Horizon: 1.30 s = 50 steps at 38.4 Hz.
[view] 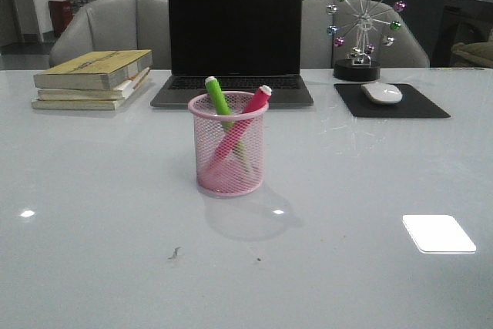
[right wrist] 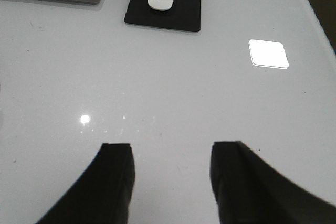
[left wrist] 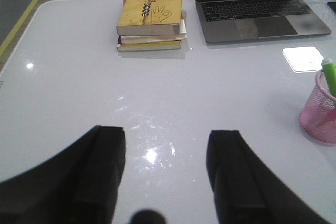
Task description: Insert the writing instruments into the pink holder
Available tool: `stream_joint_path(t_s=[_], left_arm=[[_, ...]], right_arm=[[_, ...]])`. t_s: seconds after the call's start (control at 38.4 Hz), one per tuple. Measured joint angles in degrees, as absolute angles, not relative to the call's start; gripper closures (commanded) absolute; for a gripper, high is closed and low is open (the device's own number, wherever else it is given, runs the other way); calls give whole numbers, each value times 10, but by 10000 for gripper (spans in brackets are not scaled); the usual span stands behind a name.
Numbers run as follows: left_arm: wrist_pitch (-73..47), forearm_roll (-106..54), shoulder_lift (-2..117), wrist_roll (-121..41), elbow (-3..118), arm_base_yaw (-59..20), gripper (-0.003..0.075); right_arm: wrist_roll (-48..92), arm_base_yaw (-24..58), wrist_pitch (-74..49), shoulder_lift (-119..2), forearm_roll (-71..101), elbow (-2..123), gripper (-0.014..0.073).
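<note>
Neither arm showed in the front view. Left gripper (left wrist: 165,174) sat jaws apart, nothing between the fingers (left wrist: 100,177), which ran toward 12 o'clock over bare tabletop. Right gripper (right wrist: 170,184) same: jaws part open, empty, fingers (right wrist: 113,182) toward 12 o'clock, off the surface as far as visible.

You are looking at an office desk setup. On the glossy white table (view: 92,213), an open laptop (view: 235,40) sits at the middle of the far edge, with a stack of books (view: 92,78) toward the far left corner and a white mouse (view: 381,93) on a black mouse pad (view: 420,105) toward the far right. A small ferris-wheel desk ornament (view: 362,25) stands behind the pad. Two grey upholstered chairs (view: 115,28) face you from beyond the far edge, and a pink mesh pen cup (view: 229,156) stands mid-table.
</note>
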State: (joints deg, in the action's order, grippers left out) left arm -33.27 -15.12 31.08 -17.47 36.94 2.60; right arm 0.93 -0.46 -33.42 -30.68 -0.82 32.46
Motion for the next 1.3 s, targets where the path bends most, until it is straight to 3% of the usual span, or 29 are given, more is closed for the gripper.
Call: stream_joint_path(t_s=[0.86,0.96,1.2,1.3], left_arm=[[-334,-153,300,-175,358,26,318],[-334,-153,300,-175,358,26,318],[-334,-153,300,-175,358,26,318],[-334,-153,300,-175,358,26,318]], right_arm=[[9,-5,-333,-307,-8,325,158],[9,-5,-332,-307,-8,325,232],[9,-5,-332,-307,-8,325,492],[9,-5,-332,-307,-8,325,545]])
